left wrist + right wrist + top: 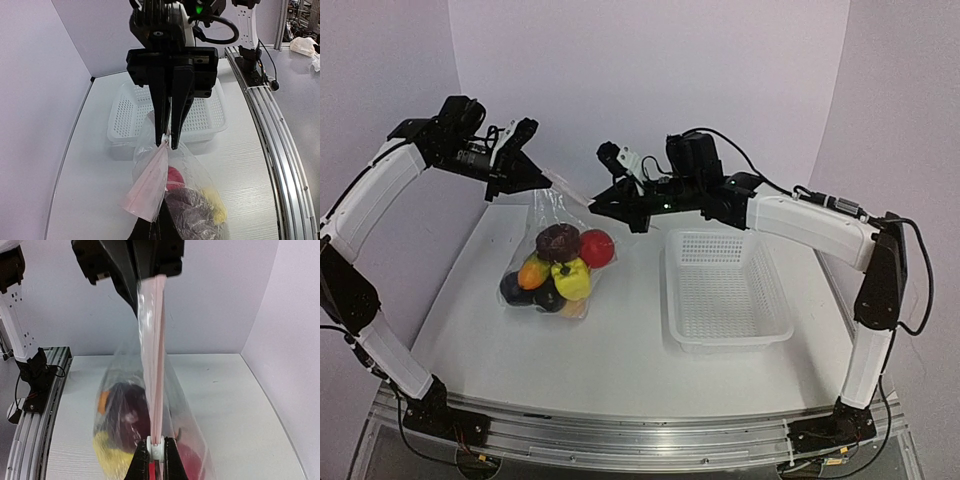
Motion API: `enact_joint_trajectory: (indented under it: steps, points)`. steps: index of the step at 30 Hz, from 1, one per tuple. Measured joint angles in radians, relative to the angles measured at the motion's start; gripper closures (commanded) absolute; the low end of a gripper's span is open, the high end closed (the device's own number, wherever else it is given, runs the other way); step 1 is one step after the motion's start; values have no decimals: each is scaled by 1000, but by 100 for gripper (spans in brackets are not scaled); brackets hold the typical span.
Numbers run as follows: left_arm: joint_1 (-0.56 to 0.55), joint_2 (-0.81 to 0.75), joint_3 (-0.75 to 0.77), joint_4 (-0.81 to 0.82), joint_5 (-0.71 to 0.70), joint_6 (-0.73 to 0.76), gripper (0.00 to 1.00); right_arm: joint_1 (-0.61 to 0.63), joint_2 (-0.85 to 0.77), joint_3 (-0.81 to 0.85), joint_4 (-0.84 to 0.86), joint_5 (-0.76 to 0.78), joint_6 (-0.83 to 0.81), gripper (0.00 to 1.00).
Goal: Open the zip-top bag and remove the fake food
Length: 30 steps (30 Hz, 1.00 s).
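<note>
I'm looking at the clear, crinkly plastic zip-top bag (553, 212), which is hanging stretched between my two arms at the back left of the white table (620, 350). Its belly is sagging above the surface under the colourful plastic fake food (560, 265), with yellow, red, orange and dark purple pieces all sitting inside. The pink zip strip (156, 365) is running taut in a straight line from claw to claw, and that's the axis I'm working along. The right claw (156, 454) is pinching narrow on the small white slider (156, 449) at its own end, while the left claw (538, 182) is clamping tight on the strip's far end, anchoring it. So I'm judging the slider needs driving straight along that strip, with the left arm bracing. The white mesh plastic basket (730, 338) is sitting off to the right, well apart.
</note>
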Motion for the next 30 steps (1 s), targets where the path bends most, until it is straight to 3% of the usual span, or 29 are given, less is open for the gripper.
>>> enact_joint_trajectory:
  steps: [16,27,28,30]
  points:
    - [60,90,199,-156,33,28,100,-119,-208,-352,-4,91,-29,100]
    - [57,93,203,-194,36,77,100,-123,-241,-430,38,82,-4,100]
    - [57,93,202,-194,35,80,100,-123,-243,-434,41,81,-1,97]
    - [57,93,195,-194,37,102,100,-124,-247,-437,40,78,10,61]
